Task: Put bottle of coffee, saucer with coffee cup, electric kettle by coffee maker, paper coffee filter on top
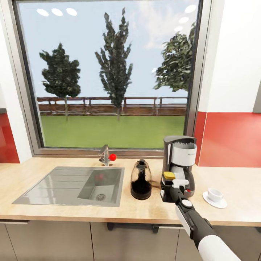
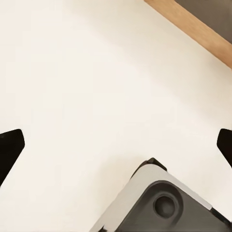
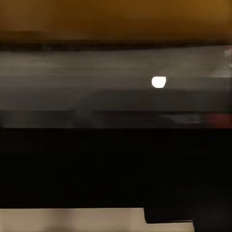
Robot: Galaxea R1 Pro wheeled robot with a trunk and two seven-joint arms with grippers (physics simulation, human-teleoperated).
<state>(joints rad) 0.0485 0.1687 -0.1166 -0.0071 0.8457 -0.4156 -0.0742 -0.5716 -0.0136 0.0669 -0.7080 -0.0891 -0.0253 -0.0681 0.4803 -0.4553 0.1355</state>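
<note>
The coffee maker [image 1: 180, 154], black with a white body, stands on the wooden countertop [image 1: 54, 212] right of the sink. A dark electric kettle stands just to its left. To its right a white coffee cup [image 1: 215, 194] sits on a saucer [image 1: 214, 201]. My right arm reaches to the coffee maker's foot, where the right gripper [image 1: 174, 188] meets a dark thing with a yellow top [image 1: 169, 175]; whether that is the bottle of coffee, and how the jaws stand, I cannot make out. The left gripper [image 2: 116, 145] hangs open over pale floor.
A steel sink [image 1: 72, 186] with a red-knobbed faucet [image 1: 106, 156] is set into the counter's left half, under a large window. Red wall panels flank the window. The right wrist view is a dark blur close to a surface. Part of my base [image 2: 164, 203] is below the left gripper.
</note>
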